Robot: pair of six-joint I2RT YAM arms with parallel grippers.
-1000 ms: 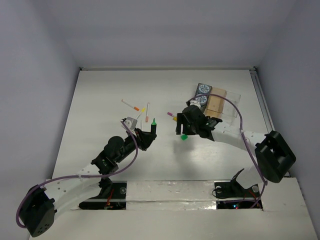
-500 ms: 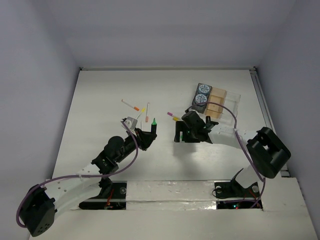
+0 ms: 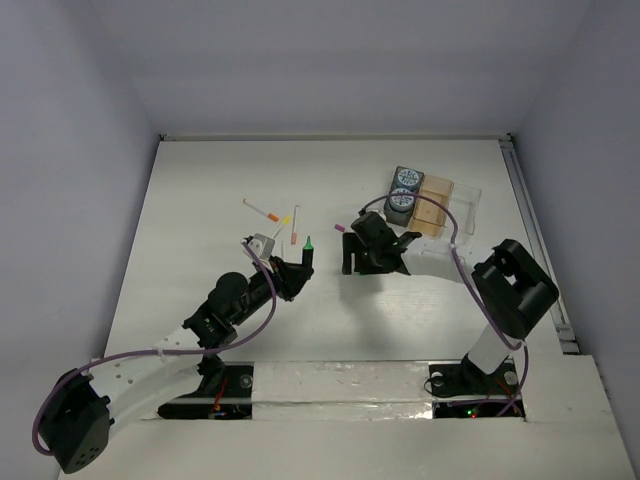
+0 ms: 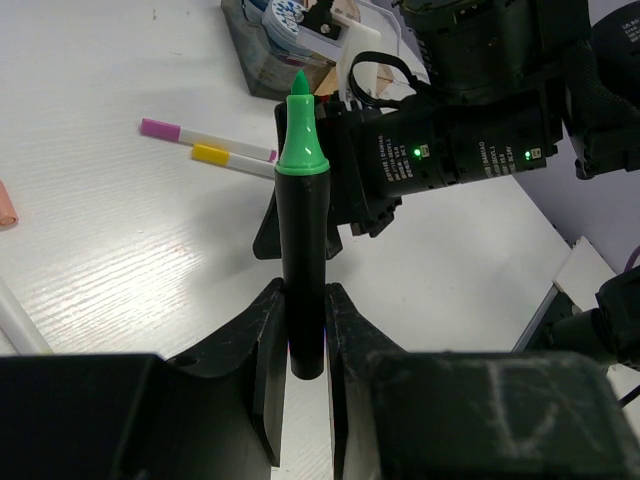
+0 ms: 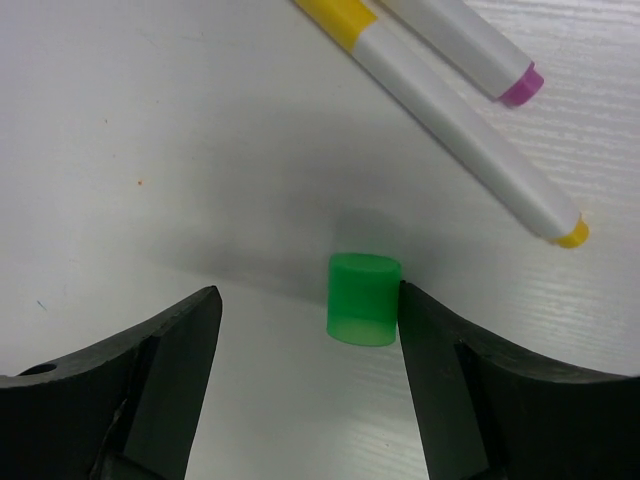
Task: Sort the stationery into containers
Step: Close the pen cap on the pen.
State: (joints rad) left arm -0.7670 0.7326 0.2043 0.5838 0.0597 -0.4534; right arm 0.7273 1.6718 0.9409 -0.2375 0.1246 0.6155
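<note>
The right pincer [image 5: 308,295] stands wide open, low over the worktop [image 3: 200,180], and holds nothing. A small green cap [image 5: 363,298] lies between its fingers, hard by the one on the right of the wrist view, with bare surface between it and the other. Just beyond the cap a yellow-ended pen [image 5: 450,150] and a pink-purple-ended pen [image 5: 470,50] lie side by side. The left pincer [image 4: 303,310] is closed on a black marker [image 4: 303,230] with a green tip, held upright. Four other pens [image 3: 295,232] lie near it, toward the worktop's middle. The clear tray [image 3: 468,200] sits near the far right edge — two canisters [image 3: 408,178] in its dark end section.
</note>
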